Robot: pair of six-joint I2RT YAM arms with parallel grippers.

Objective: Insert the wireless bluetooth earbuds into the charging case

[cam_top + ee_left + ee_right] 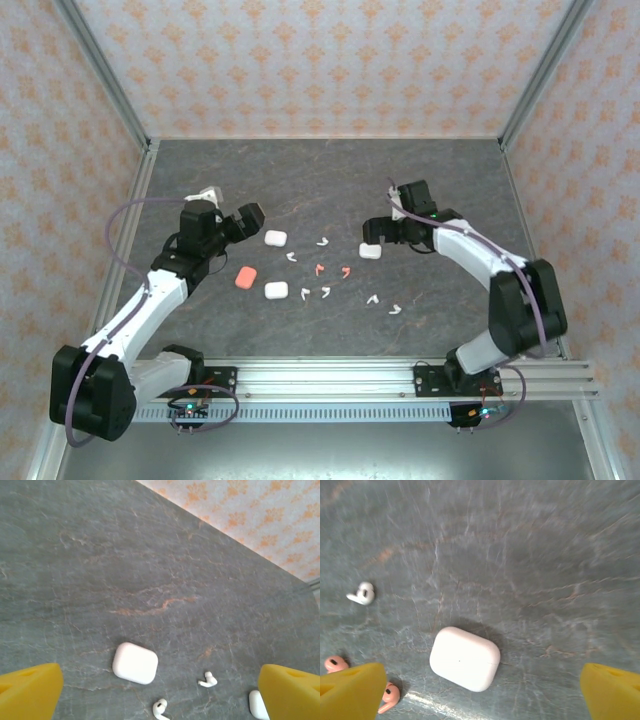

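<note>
Three white charging cases (pixel 275 238) (pixel 371 252) (pixel 277 290) and a coral one (pixel 245 276) lie shut on the dark table. Several white earbuds (pixel 292 257) and two coral earbuds (pixel 319 269) are scattered between them. My left gripper (pixel 250 215) hovers open just left of the back-left case (pixel 135 663), with two white earbuds (pixel 208 681) beyond it. My right gripper (pixel 375 230) hangs open over the right case (pixel 465 658), which lies between its yellow fingers (pixel 352 692). A white earbud (pixel 362 594) and the coral earbuds (pixel 389 696) lie to the case's left.
Patterned walls and metal posts (pixel 110 80) enclose the table on three sides. A rail (pixel 400 378) carrying both arm bases runs along the near edge. Bare table surface (pixel 320 180) stretches behind the objects.
</note>
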